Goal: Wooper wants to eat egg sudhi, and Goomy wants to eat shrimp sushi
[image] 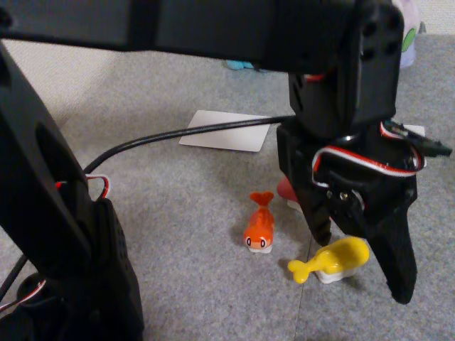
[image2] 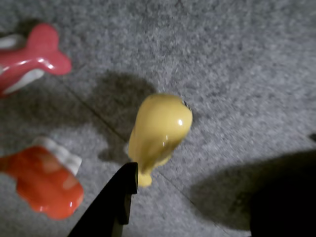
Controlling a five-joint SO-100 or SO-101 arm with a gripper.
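Black and two-fingered, the gripper [image: 364, 266] hangs low over the grey carpet [image: 185, 206] in the fixed view, its fingers spread apart with nothing gripped between them; the shorter finger [image: 321, 220] comes down just behind the egg sushi [image: 333, 260] and the longer one reaches the carpet at that toy's right end. I cannot tell whether either finger touches the toy.

Going left to right in the fixed view: the arm's dark base [image: 64, 270] fills the left edge, with a black cable [image: 163, 136] running from it across the floor. A white card [image: 226, 130] lies flat on the carpet further back. Near the middle sits the shrimp sushi [image: 259, 224], orange, fan tail pointing away, eyes toward the camera, on its white rice base. Just right of it and a little nearer lies the yellow egg sushi, forked tail pointing left. A red-pink toy [image: 286, 190] peeks out behind the gripper. At the top right corner a pale lilac plush, Goomy [image: 409, 32], is partly visible.

In the wrist view, the red-pink, white-striped toy [image2: 29, 61] lies at upper left, the shrimp sushi [image2: 44, 185] at lower left, the egg sushi [image2: 159, 132] in the centre, and one black fingertip [image2: 116, 205] rises from the bottom edge just beside its tail.
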